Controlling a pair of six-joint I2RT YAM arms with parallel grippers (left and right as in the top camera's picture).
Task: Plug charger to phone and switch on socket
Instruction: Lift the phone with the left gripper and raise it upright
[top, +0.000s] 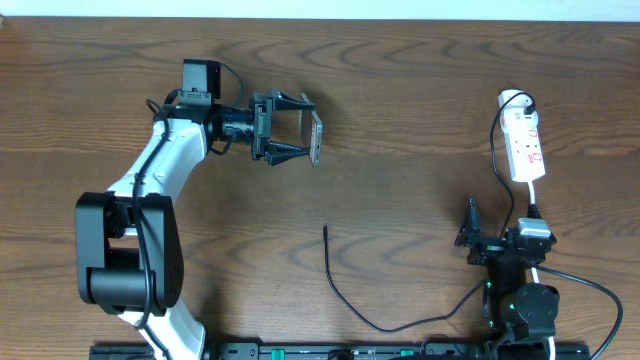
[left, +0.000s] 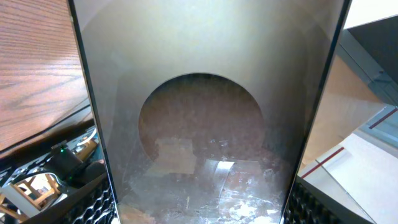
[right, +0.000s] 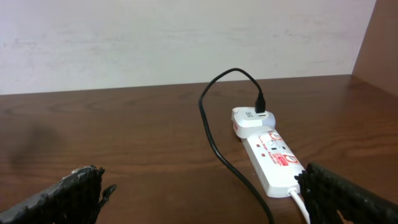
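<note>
The left gripper (top: 306, 131) clamps the phone (top: 316, 137) on edge at 11 o'clock above the table. The right gripper (right: 202, 180) is spread wide and empty, and faces the power strip (top: 526, 150) at 2 o'clock. The charger cable's (top: 345, 295) plug tip (top: 325, 230) lies loose near the centre. It is thin and may skid from a pinch. Pushing it in could twist the phone in its grip. One phone, one cable, one strip.

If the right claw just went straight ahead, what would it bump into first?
The right claw would probably meet the thin black charger cable first, crossing ahead of it; the white socket lies beyond, slightly right. Depth is hard to judge.
</note>
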